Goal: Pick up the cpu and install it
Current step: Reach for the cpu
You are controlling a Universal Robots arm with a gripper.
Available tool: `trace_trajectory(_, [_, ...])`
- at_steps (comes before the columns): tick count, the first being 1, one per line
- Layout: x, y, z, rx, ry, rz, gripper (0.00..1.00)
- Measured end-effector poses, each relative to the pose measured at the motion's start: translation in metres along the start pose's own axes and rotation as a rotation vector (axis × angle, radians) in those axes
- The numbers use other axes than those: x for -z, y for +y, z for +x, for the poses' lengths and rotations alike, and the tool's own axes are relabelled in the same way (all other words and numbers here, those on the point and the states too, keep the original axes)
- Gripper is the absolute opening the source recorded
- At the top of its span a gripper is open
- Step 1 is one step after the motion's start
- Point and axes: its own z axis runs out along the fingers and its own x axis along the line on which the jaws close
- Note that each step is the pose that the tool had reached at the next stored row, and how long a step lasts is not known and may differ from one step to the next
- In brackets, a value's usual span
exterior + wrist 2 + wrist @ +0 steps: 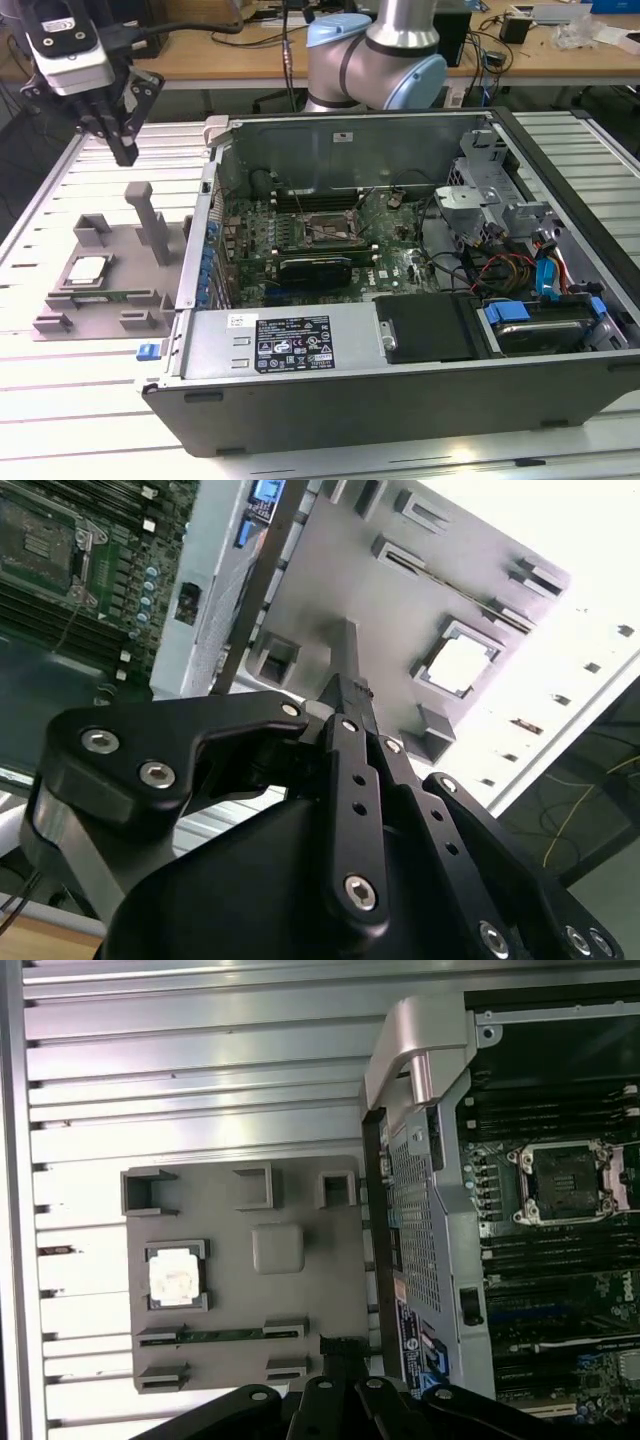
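The tool (124, 150) is clenched shut, holding nothing. It points down above the grey tray (128, 258), well apart from the cpu (88, 268) lying there.

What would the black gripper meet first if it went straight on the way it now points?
Probably the grey plastic fixture tray, near its edge beside the open computer case, not the silver square cpu; depth is unclear.

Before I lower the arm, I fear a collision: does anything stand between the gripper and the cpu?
Nothing visible covers the cpu; the gripper hangs above the grey tray. A tall post stands beside the cpu, toward the case.
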Motion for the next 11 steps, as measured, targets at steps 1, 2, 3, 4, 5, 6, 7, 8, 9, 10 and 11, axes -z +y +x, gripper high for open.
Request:
trace_trajectory(1, [-0.0003,-0.0003,0.0032,0.000,0.0000,0.0000,0.11])
trace_trajectory(2, [-0.0007,-0.0005,0.0057,0.000,-0.0001,-0.0001,0.11])
trace_trajectory(3, [-0.0010,-0.0006,0.0075,0.000,-0.0001,0.0000,0.11])
trace_trajectory(4, [-0.0018,-0.0010,0.0118,0.000,0.0000,0.0000,0.11])
trace_trajectory(5, [-0.0023,-0.0012,0.0141,0.000,-0.0001,0.0000,0.11])
trace_trajectory(6, [-0.0028,-0.0014,0.0163,0.000,-0.0001,0.0000,0.11])
trace_trajectory(7, [-0.0039,-0.0017,0.0206,-0.001,0.0000,0.0000,0.11])
trace_trajectory(8, [-0.0047,-0.0020,0.0237,-0.001,-0.0001,-0.0001,0.11])
trace_trajectory(9, [-0.0053,-0.0021,0.0255,-0.001,-0.0001,-0.0001,0.11])
trace_trajectory(10, [-0.0058,-0.0022,0.0275,-0.001,-0.0001,-0.0001,0.11])
trace_trajectory(11, [-0.0070,-0.0024,0.0314,-0.001,-0.0001,0.0000,0.11])
